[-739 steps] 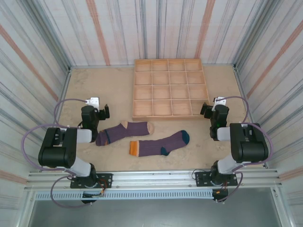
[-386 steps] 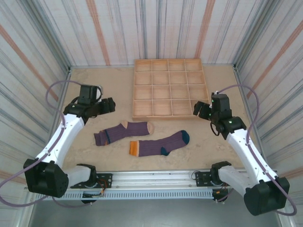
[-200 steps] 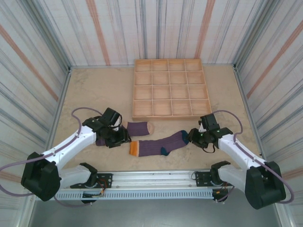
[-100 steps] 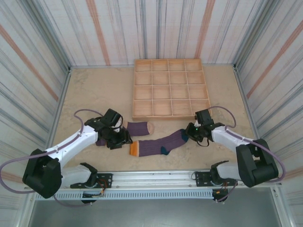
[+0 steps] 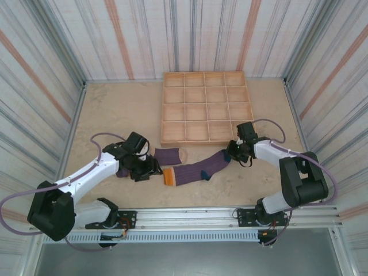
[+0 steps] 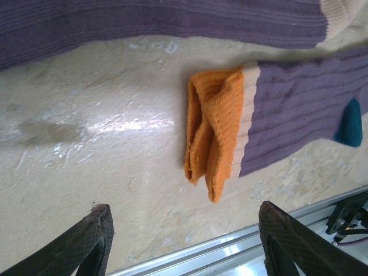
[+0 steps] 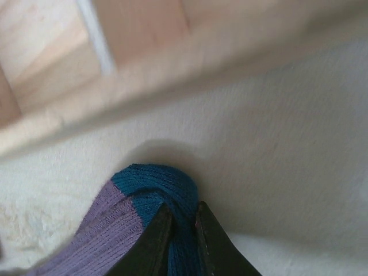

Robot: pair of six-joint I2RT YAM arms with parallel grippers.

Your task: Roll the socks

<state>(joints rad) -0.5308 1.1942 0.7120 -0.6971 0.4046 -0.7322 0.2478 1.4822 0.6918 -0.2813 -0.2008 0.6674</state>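
Observation:
Two purple striped socks lie on the sandy table. The peach-toed sock [image 5: 169, 154] runs under my left arm; its leg [image 6: 172, 23] shows in the left wrist view. The other sock [image 5: 195, 170] stretches from its orange cuff [image 5: 168, 176] up to its teal toe [image 7: 155, 187]. My right gripper [image 5: 230, 152] is shut on that toe, the fingers [image 7: 158, 236] pinching the knit just in front of the tray. My left gripper [image 5: 148, 168] hangs open over bare table, with the folded orange cuff [image 6: 215, 132] just beyond its fingertips [image 6: 98, 230].
A wooden tray [image 5: 207, 115] of several square compartments stands at the back middle; its front wall [image 7: 132, 69] is close above the right gripper. Striped walls enclose the table on three sides. A metal rail [image 5: 184, 215] runs along the near edge.
The right gripper has drawn the teal toe back and to the right, toward the tray, stretching the sock and sliding its orange cuff slightly right. The left gripper has moved across toward the cuff.

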